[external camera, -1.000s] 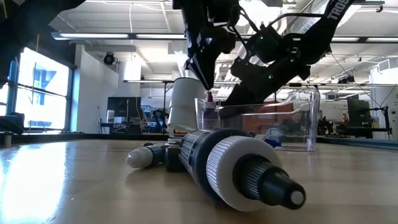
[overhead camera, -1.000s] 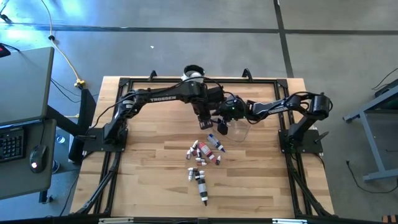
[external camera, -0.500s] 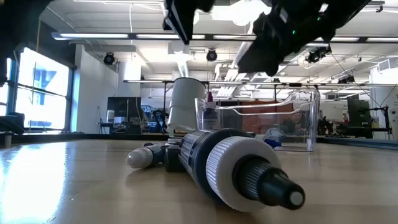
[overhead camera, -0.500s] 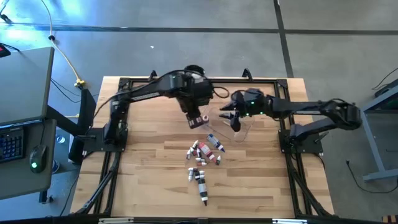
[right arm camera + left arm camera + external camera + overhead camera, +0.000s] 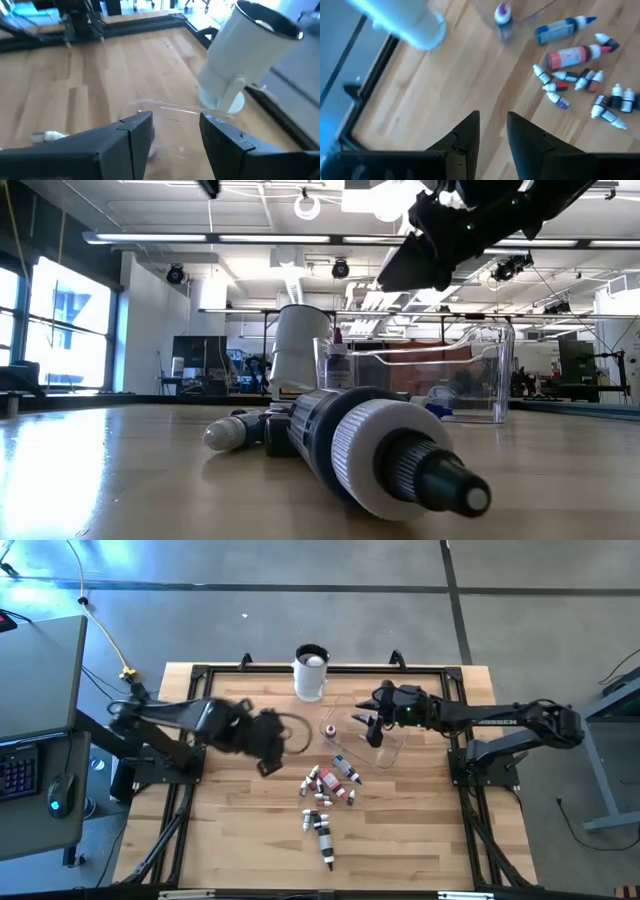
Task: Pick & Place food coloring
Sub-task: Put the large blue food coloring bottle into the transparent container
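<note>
Change: my left gripper [image 5: 268, 766] has swung away from the bowl [image 5: 392, 743], fingers slightly apart, empty.
Right gripper [image 5: 375, 730]: partly open over the bowl.
Bottles [image 5: 327, 787]: one purple-capped bottle [image 5: 330, 729] stands inside the bowl; the rest lie mid-table, still waiting.

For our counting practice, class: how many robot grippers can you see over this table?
2. The left gripper hangs over bare wood left of the scattered bottles; the right gripper hovers above the clear bowl.

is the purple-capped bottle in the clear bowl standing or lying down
Standing. In the low view the bottle rises upright inside the clear bowl, cap up; from above only its round top shows.
</note>
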{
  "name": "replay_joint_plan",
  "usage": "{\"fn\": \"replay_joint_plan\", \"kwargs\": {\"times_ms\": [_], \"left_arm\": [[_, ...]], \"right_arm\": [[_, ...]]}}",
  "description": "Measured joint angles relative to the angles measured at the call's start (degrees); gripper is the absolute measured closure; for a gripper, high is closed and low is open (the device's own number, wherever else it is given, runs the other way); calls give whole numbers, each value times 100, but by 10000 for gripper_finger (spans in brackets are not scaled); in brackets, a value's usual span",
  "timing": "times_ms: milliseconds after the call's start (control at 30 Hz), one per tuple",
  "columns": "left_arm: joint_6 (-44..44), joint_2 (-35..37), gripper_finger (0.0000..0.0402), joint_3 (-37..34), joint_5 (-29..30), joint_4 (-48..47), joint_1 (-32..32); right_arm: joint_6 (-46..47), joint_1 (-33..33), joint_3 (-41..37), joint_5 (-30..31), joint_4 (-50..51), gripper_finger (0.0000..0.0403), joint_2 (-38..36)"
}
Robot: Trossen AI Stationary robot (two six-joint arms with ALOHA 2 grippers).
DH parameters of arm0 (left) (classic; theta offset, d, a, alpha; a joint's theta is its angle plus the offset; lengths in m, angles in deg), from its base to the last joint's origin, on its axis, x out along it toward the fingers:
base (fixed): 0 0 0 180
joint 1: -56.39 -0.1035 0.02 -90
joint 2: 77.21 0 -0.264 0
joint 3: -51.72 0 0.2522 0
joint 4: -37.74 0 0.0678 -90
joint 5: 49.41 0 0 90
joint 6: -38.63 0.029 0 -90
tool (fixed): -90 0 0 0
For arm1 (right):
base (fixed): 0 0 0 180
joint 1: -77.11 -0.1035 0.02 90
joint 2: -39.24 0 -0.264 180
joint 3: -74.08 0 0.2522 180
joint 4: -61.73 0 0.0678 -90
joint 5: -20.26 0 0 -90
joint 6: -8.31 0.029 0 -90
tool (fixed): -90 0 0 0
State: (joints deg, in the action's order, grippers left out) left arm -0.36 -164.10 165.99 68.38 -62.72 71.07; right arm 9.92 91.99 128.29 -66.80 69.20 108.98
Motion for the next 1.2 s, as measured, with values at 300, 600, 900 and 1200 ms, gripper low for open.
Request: {"fn": "replay_joint_plan", "kwargs": {"times_ms": [300,600,900,1200], "left_arm": [[-1686,958,307,-2285,767,1414,1068],[-1929,1000,307,-2811,943,2362,1273],[-1432,1000,307,-2809,1445,2510,1272],[-1225,1002,307,-2809,1391,2523,1272]], "right_arm": [[2,-36,0,-353,-1038,245,175],[641,-682,376,-174,-806,245,-197],[1379,-3119,1572,2555,1594,245,361],[3852,-4615,1484,3471,2095,245,1689]]}}
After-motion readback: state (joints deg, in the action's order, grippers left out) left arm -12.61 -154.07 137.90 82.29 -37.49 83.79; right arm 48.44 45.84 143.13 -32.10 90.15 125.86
